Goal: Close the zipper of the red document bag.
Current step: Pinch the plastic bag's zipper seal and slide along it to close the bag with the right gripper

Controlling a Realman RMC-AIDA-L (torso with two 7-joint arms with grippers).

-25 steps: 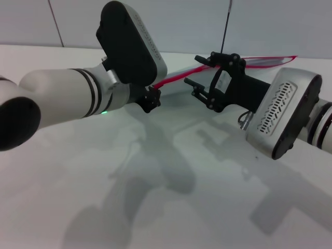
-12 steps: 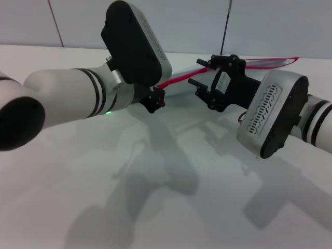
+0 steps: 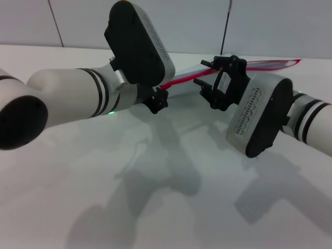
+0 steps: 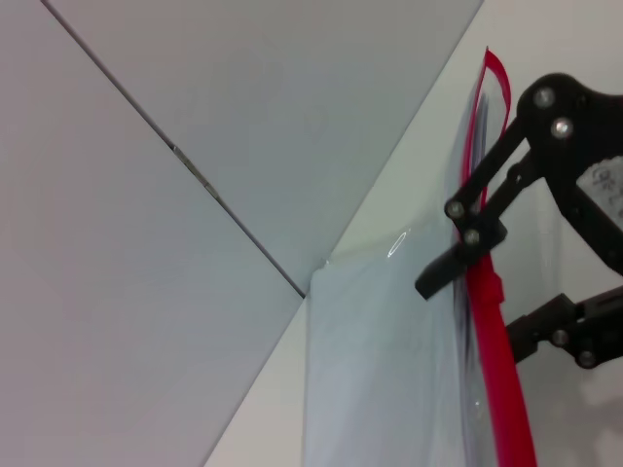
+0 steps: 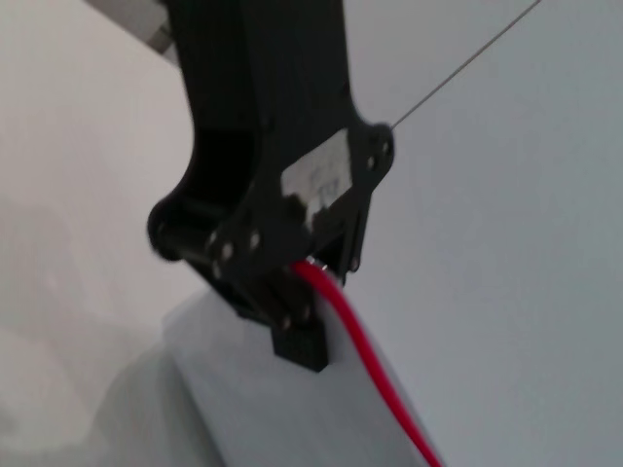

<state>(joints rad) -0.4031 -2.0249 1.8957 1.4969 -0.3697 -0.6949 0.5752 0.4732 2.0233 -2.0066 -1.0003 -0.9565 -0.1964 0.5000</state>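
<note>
The red document bag is held up by its zipper edge at the far side of the white table, a pale translucent pouch. The zipper runs as a thin red strip along its near edge. My left gripper is shut on the left end of that strip, and the right wrist view shows the left gripper clamped where the zipper starts. My right gripper stands open a little farther along. In the left wrist view the right gripper has one finger on each side of the zipper.
The white table carries only the arms' shadows in front. A grey panelled wall rises right behind the bag. A thin dark seam between wall panels runs down behind the right gripper.
My right arm has swung left, its wrist housing turning and coming closer to the gripper's spot on the zipper. The left arm has shifted slightly right, still holding the strip's end.
</note>
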